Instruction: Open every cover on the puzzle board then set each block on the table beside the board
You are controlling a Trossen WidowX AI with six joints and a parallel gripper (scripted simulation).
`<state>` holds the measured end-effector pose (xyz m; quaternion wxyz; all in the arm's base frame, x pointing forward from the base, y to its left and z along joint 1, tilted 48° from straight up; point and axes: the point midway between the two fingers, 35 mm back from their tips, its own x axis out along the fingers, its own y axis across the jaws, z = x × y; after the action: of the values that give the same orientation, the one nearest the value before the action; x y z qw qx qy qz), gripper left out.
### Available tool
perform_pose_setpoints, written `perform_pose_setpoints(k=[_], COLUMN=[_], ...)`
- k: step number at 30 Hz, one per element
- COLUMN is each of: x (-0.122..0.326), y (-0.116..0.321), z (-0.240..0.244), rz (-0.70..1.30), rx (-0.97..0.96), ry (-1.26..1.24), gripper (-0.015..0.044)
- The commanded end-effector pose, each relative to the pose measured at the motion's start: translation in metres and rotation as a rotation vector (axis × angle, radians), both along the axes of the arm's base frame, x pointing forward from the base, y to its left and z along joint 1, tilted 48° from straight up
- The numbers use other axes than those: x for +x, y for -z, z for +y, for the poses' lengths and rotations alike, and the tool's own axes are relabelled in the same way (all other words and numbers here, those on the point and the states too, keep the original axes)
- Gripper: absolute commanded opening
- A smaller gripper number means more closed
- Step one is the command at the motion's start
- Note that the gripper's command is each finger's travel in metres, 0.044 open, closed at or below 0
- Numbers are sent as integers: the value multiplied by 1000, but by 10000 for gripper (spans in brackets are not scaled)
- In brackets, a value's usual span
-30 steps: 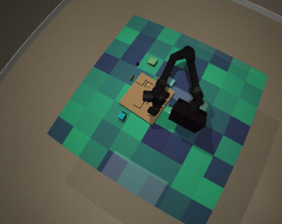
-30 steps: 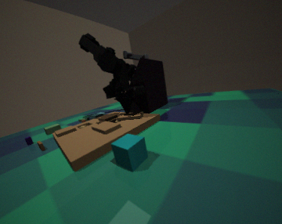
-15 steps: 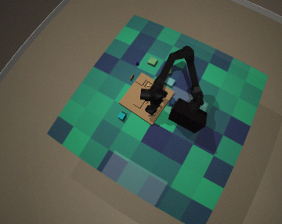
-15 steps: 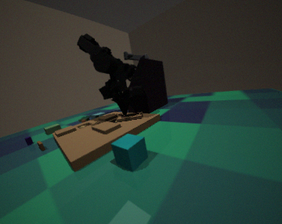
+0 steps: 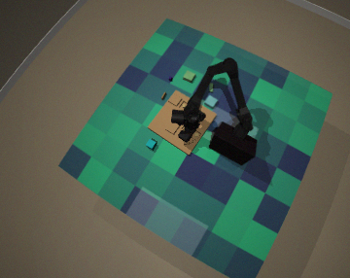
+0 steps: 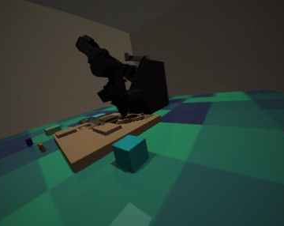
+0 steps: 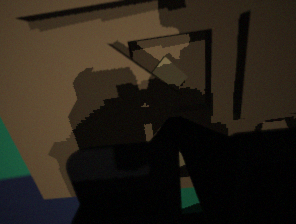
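The tan puzzle board (image 5: 157,125) (image 6: 84,148) (image 7: 30,75) lies on the mat, with a raised flat cover (image 6: 106,128) near its middle and another cover (image 6: 65,133) at its left. My gripper (image 6: 124,115) (image 7: 174,123) is shut and empty, pointing down low over the board's far part; its tips are hard to make out from above. Ahead of the tips in the wrist view, a dim pale olive block (image 7: 170,75) shows inside a dark square outline. A teal block (image 5: 151,144) (image 6: 130,152) rests off the board. The arm's shadow hides other covers and wells.
Off the board lie a green block (image 5: 189,76) (image 6: 53,129), a purple block (image 5: 170,79) (image 6: 28,141), an orange block (image 5: 163,95) (image 6: 41,147), a small yellow-green block (image 5: 211,87) and a pale blue block (image 5: 211,101). The arm base (image 5: 233,144) stands close beside the board.
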<state>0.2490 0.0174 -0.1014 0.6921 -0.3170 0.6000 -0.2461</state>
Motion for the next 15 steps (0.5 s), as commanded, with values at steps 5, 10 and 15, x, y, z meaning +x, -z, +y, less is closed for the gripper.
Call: perform_pose_setpoints(k=[5,10,15], x=[10,16,18], y=[2,4,5], z=[4,7,8], rz=[3,2,2], rx=[-4,-4,-4], ry=[-5,-5,-5], gripper=[0,0,0])
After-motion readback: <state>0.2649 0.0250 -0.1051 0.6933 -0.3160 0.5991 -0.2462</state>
